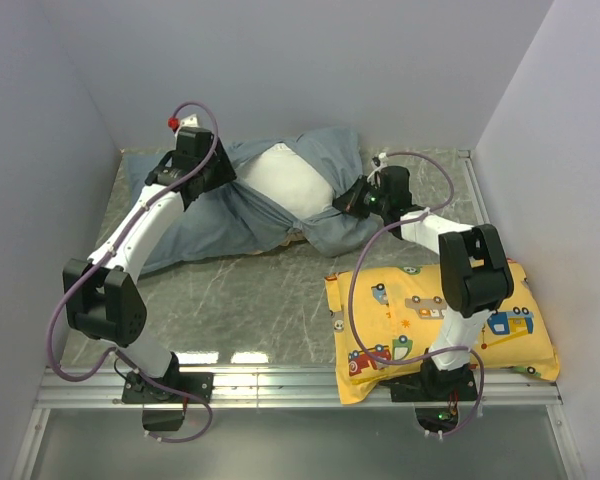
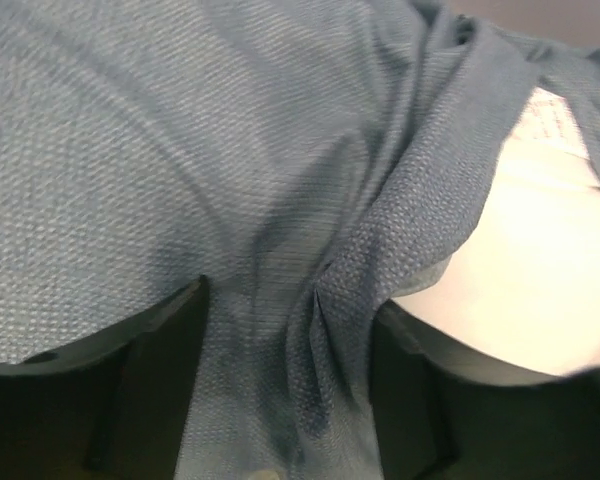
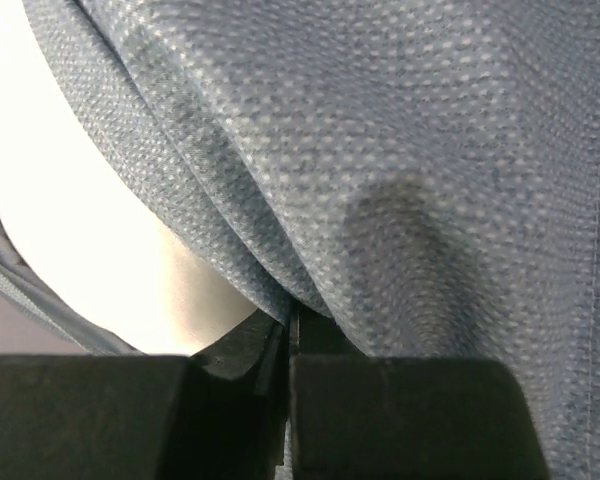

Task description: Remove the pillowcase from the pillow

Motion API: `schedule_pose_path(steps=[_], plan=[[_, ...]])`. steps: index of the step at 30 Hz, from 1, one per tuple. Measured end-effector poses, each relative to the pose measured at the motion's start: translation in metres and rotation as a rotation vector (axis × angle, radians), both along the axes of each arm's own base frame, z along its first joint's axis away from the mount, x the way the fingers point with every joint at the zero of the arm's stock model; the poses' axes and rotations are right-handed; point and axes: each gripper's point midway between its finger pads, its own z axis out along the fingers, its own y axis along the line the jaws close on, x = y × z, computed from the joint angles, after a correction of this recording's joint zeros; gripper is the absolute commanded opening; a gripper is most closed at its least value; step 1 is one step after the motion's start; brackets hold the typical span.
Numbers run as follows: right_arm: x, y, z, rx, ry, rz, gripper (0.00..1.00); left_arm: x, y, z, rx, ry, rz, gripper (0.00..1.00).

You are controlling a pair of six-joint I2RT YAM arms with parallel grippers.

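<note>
Item: pillowcase (image 1: 195, 235) part-stripped from pillow (image 1: 285, 182), tabletop (image 1: 260, 300) far edge; right gripper (image 1: 345, 202) jaws clamped on cloth, left gripper (image 1: 222, 177) jaws' hold unclear; advisable: spread opening wide, peel over the bulge.

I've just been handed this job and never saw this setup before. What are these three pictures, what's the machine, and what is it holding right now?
Two robot arms are bolted at the near edge of a table, each ending in a two-finger gripper. The wide picture is from a fixed camera above and behind them; the close-ups are from cameras on the left and right wrists. On the table lie a white pillow partly inside a blue-grey pillowcase, and a yellow pillow with vehicle prints by the right arm's base. The left gripper has a bunched fold of pillowcase between its fingers; the right gripper pinches the fabric on the pillow's other side. Only the right one is shut; the left is open.
</note>
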Motion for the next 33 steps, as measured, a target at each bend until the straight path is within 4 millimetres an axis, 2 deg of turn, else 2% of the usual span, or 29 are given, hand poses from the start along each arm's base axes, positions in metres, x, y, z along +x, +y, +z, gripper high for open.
schedule_pose_path(steps=[8, 14, 19, 23, 26, 29, 31, 33], plan=[[-0.002, -0.001, 0.006, -0.008, -0.01, -0.003, 0.0, 0.008, -0.034, 0.027, 0.006, -0.059, -0.119, 0.79], [-0.004, -0.002, 0.012, -0.022, -0.023, -0.006, 0.0, 0.012, -0.058, 0.049, 0.007, -0.109, -0.186, 0.81], [-0.005, -0.001, 0.012, -0.033, -0.022, -0.007, 0.0, 0.013, -0.068, 0.072, 0.026, -0.167, -0.202, 0.81], [-0.006, -0.001, 0.011, -0.039, -0.02, -0.007, 0.0, 0.008, -0.084, 0.087, 0.052, -0.206, -0.221, 0.83], [-0.005, -0.001, 0.01, -0.042, -0.022, -0.008, 0.0, -0.003, -0.112, 0.096, 0.066, -0.232, -0.271, 0.84], [-0.005, -0.001, 0.01, -0.043, -0.023, -0.01, 0.0, -0.015, -0.152, 0.103, 0.065, -0.254, -0.341, 0.85], [-0.005, -0.001, 0.01, -0.043, -0.023, -0.009, 0.0, -0.017, -0.177, 0.099, 0.07, -0.256, -0.374, 0.85], [-0.005, -0.001, 0.01, -0.043, -0.023, -0.009, 0.0, -0.016, -0.199, 0.086, 0.09, -0.24, -0.394, 0.86]])
